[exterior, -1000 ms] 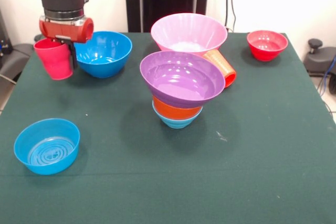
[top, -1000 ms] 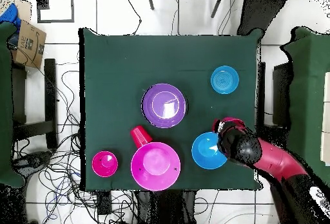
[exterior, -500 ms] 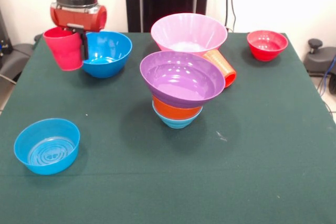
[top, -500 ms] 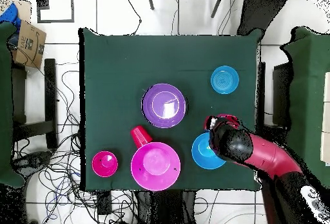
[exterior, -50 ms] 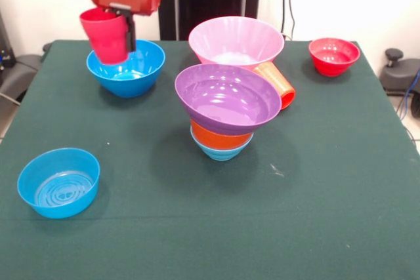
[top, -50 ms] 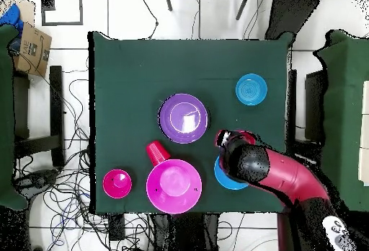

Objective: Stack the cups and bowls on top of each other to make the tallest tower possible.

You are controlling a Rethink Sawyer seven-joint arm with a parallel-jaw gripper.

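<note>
One pinkish-red cup (exterior, -50 ms: 105, 34) in pincer (exterior, -50 ms: 117, 32)

Hidden parts, both views

From overhead the arm (top, -50 ms: 277, 179) covers most of the deep blue bowl (top, -50 ms: 222, 176); in front, the purple bowl (exterior, -50 ms: 226, 98) hides the orange bowl's (exterior, -50 ms: 221, 138) rim.

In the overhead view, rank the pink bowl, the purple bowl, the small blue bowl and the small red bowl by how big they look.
1. pink bowl
2. purple bowl, only slightly smaller; it sits raised on the stack, nearer the camera, so the gap is unsure
3. small blue bowl and small red bowl look alike
</note>
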